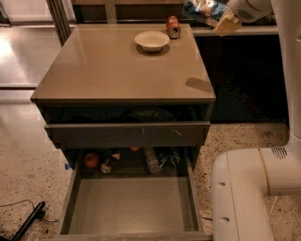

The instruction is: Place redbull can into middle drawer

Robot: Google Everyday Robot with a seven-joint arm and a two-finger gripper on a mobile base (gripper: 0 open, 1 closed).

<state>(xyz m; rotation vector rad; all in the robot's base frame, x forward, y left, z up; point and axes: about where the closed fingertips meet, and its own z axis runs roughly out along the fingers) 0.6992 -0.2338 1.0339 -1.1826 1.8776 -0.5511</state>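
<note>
The robot's pincer [221, 20] pinches the redbull can [201, 9], held in the air just beyond the far right corner of the tabletop [117, 70]. A white bowl [151, 40] sits near the far edge, with an orange-red can [173, 27] just beside it toward that corner. Below the near edge, the middle drawer [131, 209] stands pulled out, its grey floor showing.

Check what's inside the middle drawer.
The middle drawer shows bare floor in front; a red round item and bottles sit at its back, partly hidden by the upper drawer. The gripper holds the redbull can top right.
</note>
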